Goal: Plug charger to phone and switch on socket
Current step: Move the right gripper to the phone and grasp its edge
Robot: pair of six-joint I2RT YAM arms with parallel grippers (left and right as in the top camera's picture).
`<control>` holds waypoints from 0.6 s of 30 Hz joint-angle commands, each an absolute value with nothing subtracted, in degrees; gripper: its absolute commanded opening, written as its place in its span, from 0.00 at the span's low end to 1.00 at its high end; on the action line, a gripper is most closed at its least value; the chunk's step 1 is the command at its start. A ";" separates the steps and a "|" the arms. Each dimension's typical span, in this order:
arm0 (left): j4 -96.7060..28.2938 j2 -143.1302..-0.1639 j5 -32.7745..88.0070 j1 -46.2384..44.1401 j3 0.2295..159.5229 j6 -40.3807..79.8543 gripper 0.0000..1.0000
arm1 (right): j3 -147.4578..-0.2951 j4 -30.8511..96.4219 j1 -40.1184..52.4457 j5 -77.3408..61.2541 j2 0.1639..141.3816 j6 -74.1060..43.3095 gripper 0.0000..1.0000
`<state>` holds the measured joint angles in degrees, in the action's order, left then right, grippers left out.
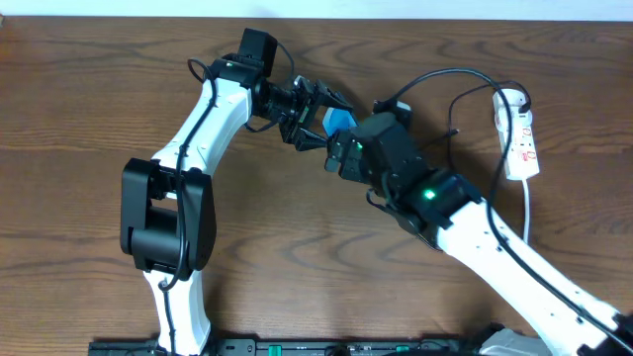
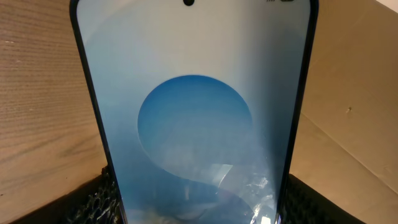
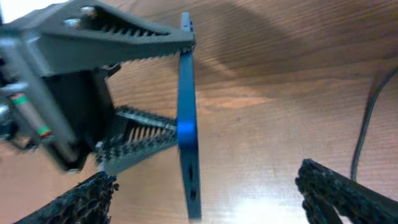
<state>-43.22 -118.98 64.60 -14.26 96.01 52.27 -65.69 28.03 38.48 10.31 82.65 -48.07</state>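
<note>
The right arm reaches forward, its right pincer [image 1: 339, 156] spread, nothing between its 2 fingers. Just ahead of it the phone [image 3: 186, 124] shows edge-on, pinched by its long edges in the left pincer [image 1: 318, 119] on a bent left arm. The left wrist view shows the screen: pale blue with a darker round shape. Well behind the right pincer, the charger [image 1: 445, 70] arcs toward the socket [image 1: 521, 133] on the desk [image 1: 79, 89].

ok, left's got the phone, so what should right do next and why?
Likely move the right gripper to the phone and take it: the right jaws are open and empty, the left gripper clamps the phone, no cable in it.
</note>
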 commanded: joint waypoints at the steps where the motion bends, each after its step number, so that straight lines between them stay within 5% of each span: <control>1: -43.16 -117.60 66.89 -14.17 96.62 51.31 0.72 | -66.83 25.56 39.16 12.10 85.23 -47.68 0.87; 8: -43.16 -117.60 66.89 -14.17 96.62 51.31 0.71 | -66.83 21.39 39.16 12.10 87.39 -46.00 0.70; 11: -43.16 -117.60 66.89 -14.17 96.62 51.31 0.72 | -66.81 20.40 39.09 12.12 87.39 -46.02 0.54; 18: -43.16 -117.60 66.89 -14.17 96.62 51.29 0.72 | -66.81 19.92 39.09 12.14 87.77 -46.02 0.52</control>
<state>-43.22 -118.98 64.60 -14.26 96.01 52.27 -65.69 20.18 38.48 11.18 87.15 -46.41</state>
